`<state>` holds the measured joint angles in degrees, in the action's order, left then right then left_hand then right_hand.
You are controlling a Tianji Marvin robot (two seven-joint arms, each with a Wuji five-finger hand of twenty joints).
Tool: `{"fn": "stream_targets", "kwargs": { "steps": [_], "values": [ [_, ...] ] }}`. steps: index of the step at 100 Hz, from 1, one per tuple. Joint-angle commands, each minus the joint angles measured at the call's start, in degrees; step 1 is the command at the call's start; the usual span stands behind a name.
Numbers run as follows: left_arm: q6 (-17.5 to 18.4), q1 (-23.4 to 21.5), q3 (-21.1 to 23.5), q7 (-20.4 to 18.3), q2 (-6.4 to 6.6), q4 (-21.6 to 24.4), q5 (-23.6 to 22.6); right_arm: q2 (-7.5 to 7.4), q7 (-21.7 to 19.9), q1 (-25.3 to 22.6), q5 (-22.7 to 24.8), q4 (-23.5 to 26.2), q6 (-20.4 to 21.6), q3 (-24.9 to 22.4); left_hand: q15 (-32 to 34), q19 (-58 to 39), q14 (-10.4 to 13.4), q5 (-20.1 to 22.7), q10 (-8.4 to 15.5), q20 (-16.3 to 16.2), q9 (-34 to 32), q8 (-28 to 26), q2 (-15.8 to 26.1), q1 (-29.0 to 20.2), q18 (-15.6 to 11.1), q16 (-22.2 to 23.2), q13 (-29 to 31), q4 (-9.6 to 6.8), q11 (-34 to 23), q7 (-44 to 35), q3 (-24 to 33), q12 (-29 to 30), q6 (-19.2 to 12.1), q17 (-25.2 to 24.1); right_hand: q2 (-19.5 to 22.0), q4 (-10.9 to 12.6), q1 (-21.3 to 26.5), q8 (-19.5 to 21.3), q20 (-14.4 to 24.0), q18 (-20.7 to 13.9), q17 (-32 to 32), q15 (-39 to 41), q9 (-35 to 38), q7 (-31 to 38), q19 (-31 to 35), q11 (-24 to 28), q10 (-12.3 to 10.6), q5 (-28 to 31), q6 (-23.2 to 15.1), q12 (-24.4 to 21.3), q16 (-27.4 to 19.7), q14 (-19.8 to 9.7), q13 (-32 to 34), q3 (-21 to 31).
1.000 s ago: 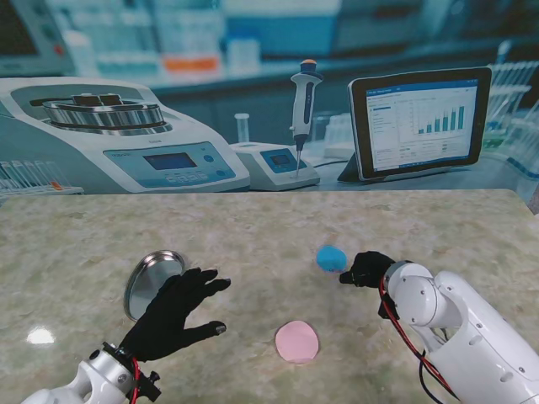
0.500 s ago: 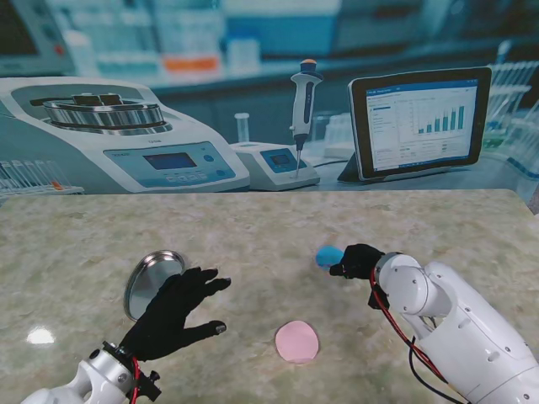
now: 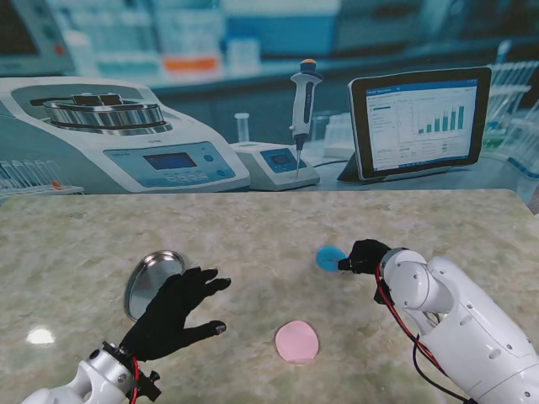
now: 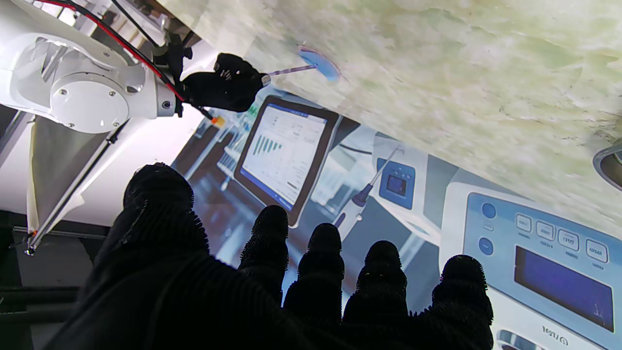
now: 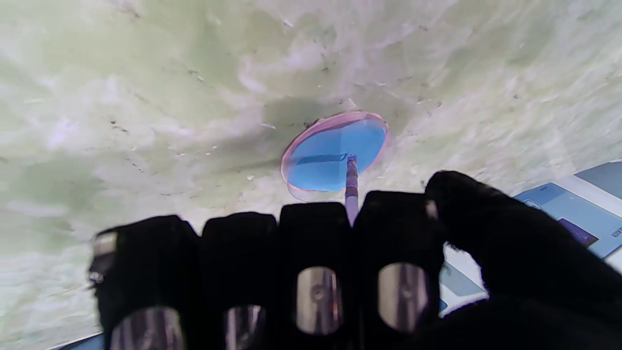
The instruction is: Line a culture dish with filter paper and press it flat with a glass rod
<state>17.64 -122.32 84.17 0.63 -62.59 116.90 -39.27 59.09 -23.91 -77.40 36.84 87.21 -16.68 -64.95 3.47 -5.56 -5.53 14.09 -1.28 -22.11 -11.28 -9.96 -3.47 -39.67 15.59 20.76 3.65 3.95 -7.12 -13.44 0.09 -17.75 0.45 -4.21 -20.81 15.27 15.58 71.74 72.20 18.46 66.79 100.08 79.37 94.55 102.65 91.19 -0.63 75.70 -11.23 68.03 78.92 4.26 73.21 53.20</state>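
Note:
A clear culture dish (image 5: 296, 192) holding a blue filter paper (image 3: 329, 257) (image 5: 330, 148) (image 4: 320, 64) lies right of the table's middle. My right hand (image 3: 368, 255) (image 5: 316, 262) (image 4: 223, 87) is shut on a thin glass rod (image 5: 351, 181) (image 4: 286, 72). The rod's tip rests on the blue paper, near its centre. My left hand (image 3: 173, 313) (image 4: 272, 291) hovers open with fingers spread near the table's front left and holds nothing.
A round metal dish (image 3: 152, 279) (image 4: 610, 165) lies just beyond my left hand. A pink paper disc (image 3: 296, 341) sits on the marble table (image 3: 269, 227), near its front edge between the arms. A printed lab backdrop stands at the table's far edge.
My right hand with the rod has shifted a little farther from me, staying at the blue paper. The left hand, metal dish and pink disc have not moved.

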Motion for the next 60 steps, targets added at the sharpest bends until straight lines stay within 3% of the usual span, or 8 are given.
{"fn": "stream_targets", "kwargs": {
  "steps": [1, 34, 60],
  "values": [
    [-0.1, -0.4, 0.0, -0.2, 0.03, 0.3, 0.0, -0.06, -0.9, 0.1, 0.2, -0.7, -0.6, 0.6, -1.2, 2.8, 2.0, -1.3, 2.1, 2.3, 2.4, 0.3, 1.9, -1.0, -1.8, -0.7, -1.6, -1.56, 1.3, 0.9, -1.6, 0.7, -1.3, -0.2, 1.1, 1.2, -0.8, 0.0, 1.6, -0.7, 2.4, 6.8, 3.2, 5.1, 17.3, 9.4, -2.3, 2.6, 5.0, 1.5, 1.9, -8.1, 1.8, -0.3],
    [0.0, -0.6, 0.2, -0.2, -0.01, 0.3, 0.2, -0.57, -2.4, -0.4, 4.7, 0.0, -3.5, 0.7, -1.2, 2.8, 2.0, -1.2, 2.3, 2.3, 2.4, 0.3, 1.9, -1.1, -1.8, -0.7, -1.6, -1.57, 1.3, 0.8, -1.5, 0.7, -1.1, -0.2, 1.3, 1.1, -0.6, 0.0, 1.5, -1.2, 2.5, 6.8, 3.2, 5.1, 17.3, 9.4, -2.5, 2.6, 5.0, 1.4, 1.8, -8.5, 1.8, -0.6],
    [0.1, -0.5, 0.1, -0.2, 0.01, 0.2, 0.2, -0.50, -2.0, -1.8, 5.8, 1.5, -3.2, -1.2, -1.2, 2.8, 2.0, -1.2, 2.2, 2.3, 2.4, 0.3, 1.9, -1.1, -1.8, -0.7, -1.6, -1.57, 1.3, 0.9, -1.6, 0.7, -1.3, -0.2, 1.3, 1.1, -0.6, 0.0, 1.4, -1.4, 2.5, 6.8, 3.2, 5.1, 17.3, 9.4, -2.6, 2.6, 5.0, 1.4, 1.8, -8.6, 1.8, -0.7]
  ]
}}
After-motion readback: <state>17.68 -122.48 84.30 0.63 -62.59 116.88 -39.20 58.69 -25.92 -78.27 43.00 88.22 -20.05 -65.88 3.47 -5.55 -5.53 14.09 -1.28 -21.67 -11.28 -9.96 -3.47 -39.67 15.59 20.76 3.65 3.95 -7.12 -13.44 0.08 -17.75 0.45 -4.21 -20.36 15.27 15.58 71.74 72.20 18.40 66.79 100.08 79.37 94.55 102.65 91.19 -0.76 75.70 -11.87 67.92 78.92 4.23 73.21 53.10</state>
